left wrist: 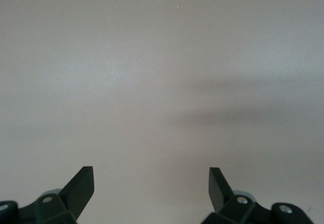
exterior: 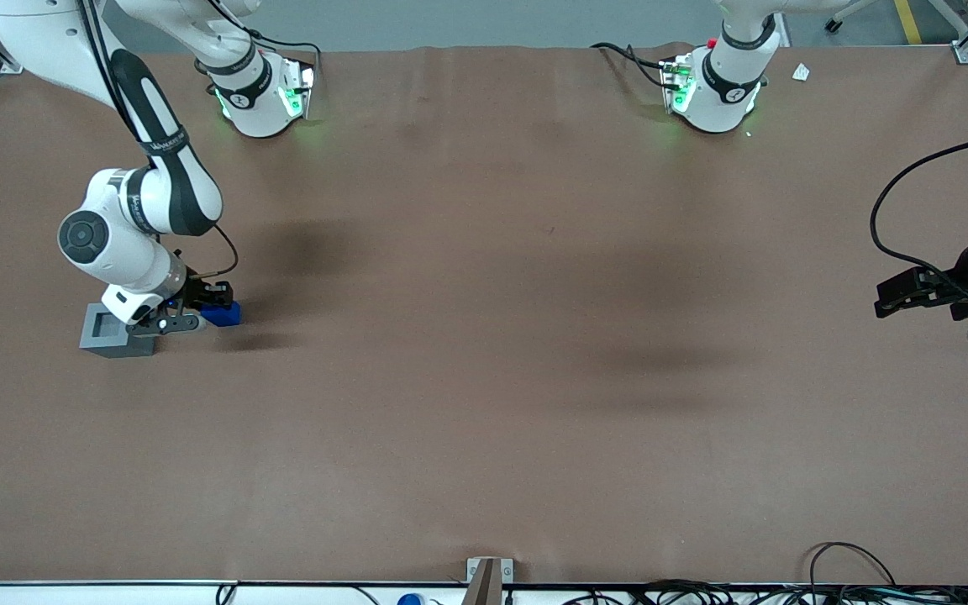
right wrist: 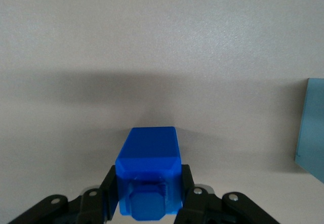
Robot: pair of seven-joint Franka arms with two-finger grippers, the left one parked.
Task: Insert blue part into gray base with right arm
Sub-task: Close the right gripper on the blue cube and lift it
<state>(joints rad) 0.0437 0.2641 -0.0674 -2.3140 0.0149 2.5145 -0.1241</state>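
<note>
Gripper: black two-finger gripper [right wrist: 148, 198] is clamping the small bright blue plastic block [right wrist: 148, 171] between its fingers.
Blue block: is sitting just beside the light gray plastic base [exterior: 112, 329].
Lettering: white, on the arm's black band, unreadable.

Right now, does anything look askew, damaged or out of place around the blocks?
Nothing stands out. The gripper is shut on the blue part, squarely held, beside the gray base, which sits flat with its recess empty.

Even overhead light falls on the brown table [exterior: 484, 378], soft blurred shadows pooling mid-table and beside the gripper [exterior: 198, 313]. Green glow at the arm bases. Wrist views look pale and washed, slightly soft.
</note>
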